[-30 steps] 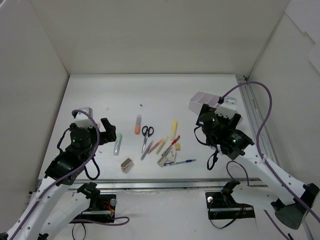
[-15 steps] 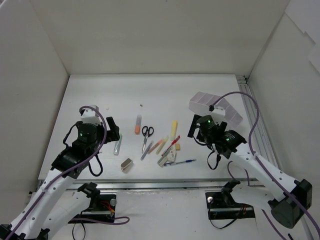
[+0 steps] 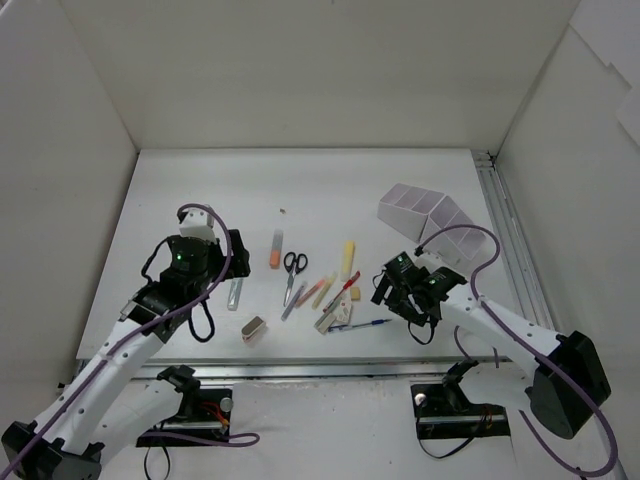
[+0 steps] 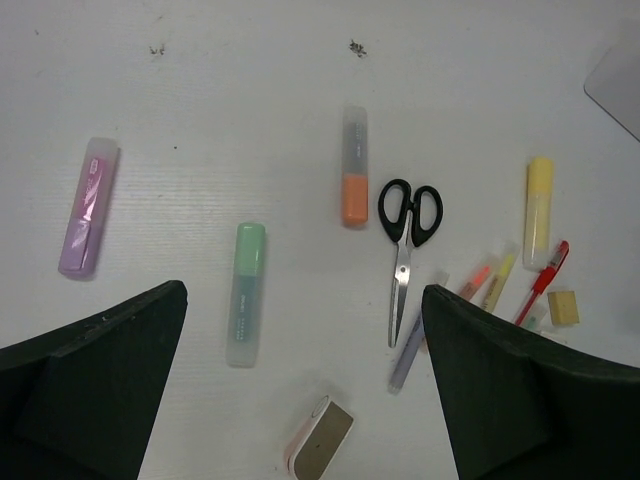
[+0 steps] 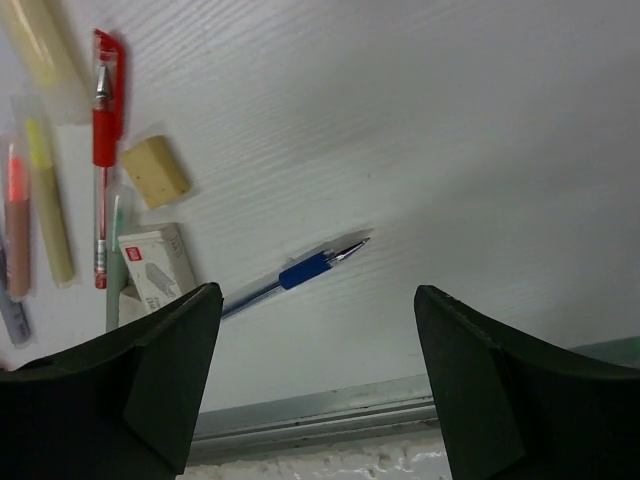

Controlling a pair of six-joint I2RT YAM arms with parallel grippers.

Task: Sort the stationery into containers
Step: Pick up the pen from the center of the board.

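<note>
The stationery lies loose mid-table: black-handled scissors [image 3: 294,264], orange marker [image 3: 276,250], yellow marker [image 3: 348,256], pale-green marker [image 3: 235,292], metallic block [image 3: 253,329], red pen [image 3: 345,288], blue pen [image 3: 362,325], beige eraser [image 3: 354,294]. The white divided tray [image 3: 430,215] stands at the right rear. My left gripper [image 3: 233,258] is open and empty, above the green marker [image 4: 245,295] and the block [image 4: 320,437]. My right gripper [image 3: 385,290] is open and empty over the blue pen [image 5: 295,275], beside the red pen [image 5: 104,150] and eraser [image 5: 155,172].
A purple capped item [image 4: 88,206] lies left of the green marker. A white boxed eraser [image 5: 155,270] and thin markers [image 5: 45,200] lie left of the blue pen. The table's metal front rail [image 5: 330,410] runs just below the right gripper. White walls enclose the table.
My right gripper has moved from beside the tray toward the front, down over the blue pen. My left gripper has moved right and forward toward the green marker. No item has moved.
</note>
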